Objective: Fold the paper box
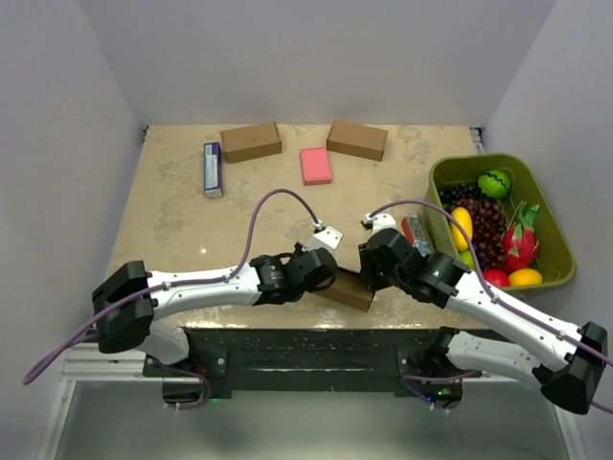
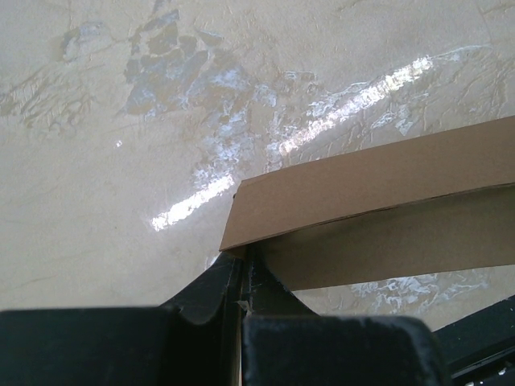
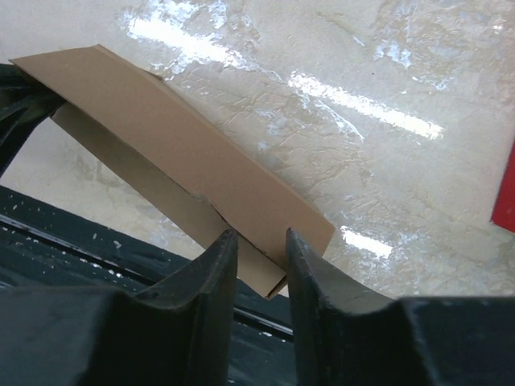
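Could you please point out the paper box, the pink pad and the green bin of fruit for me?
paper box [image 1: 347, 291]: top external view, its visible brown top face.
pink pad [image 1: 315, 165]: top external view, centre of its top face.
green bin [image 1: 479, 161]: top external view, its far rim.

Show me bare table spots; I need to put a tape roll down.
Bare: the middle, between pink pad and paper box; the left strip below the blue box. Crowded: near edge, where left gripper holds and right gripper is closing on the paper box; right side, by the fruit bin.
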Available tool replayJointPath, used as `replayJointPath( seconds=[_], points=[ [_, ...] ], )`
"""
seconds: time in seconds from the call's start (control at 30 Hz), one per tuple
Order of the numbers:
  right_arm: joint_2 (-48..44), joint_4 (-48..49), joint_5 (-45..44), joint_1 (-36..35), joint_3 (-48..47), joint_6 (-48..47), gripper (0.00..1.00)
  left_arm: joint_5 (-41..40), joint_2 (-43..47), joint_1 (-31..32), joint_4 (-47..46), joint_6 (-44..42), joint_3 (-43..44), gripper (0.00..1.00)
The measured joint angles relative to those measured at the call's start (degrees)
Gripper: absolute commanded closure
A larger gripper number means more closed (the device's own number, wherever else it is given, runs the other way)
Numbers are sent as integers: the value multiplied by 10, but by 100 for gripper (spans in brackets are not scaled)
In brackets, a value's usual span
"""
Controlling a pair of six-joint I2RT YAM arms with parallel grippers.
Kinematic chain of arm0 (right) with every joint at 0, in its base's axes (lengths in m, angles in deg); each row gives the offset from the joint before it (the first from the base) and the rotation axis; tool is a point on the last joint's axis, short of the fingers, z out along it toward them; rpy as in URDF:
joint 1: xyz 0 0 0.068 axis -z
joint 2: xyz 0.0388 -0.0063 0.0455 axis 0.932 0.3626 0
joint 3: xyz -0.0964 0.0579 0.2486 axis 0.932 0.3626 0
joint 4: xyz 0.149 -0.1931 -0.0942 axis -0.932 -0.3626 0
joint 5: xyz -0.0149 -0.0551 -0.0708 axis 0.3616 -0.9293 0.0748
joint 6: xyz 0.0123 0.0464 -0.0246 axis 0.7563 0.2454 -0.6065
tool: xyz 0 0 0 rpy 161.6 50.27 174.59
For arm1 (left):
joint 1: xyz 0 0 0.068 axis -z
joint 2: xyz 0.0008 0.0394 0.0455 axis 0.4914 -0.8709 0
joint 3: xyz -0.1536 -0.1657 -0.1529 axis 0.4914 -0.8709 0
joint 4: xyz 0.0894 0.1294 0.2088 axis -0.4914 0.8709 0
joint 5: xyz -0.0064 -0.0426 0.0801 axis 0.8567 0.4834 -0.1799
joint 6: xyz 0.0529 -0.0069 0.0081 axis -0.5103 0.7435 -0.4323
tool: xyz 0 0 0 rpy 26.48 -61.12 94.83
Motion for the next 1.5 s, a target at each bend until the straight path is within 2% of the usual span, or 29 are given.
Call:
replayJointPath(
  seconds=[0.3,0.5,0.6,0.93,1.03,1.5],
  points=[
    [0,11,12,-1,1,-16,91,-1,0,3,0,0,0,100],
    [5,10,20,-8,1,-22,92,-1,0,3,4,0,2,100],
    [6,10,20,-13,1,-22,93,-2,0,3,5,0,2,95],
    [14,13,20,-20,1,-22,94,11,10,4,10,-2,2,61],
    [17,17,20,-20,1,-22,94,21,17,6,12,-3,2,54],
    [24,27,20,-20,1,-22,94,83,101,10,-9,-5,-40,41]
  ],
)
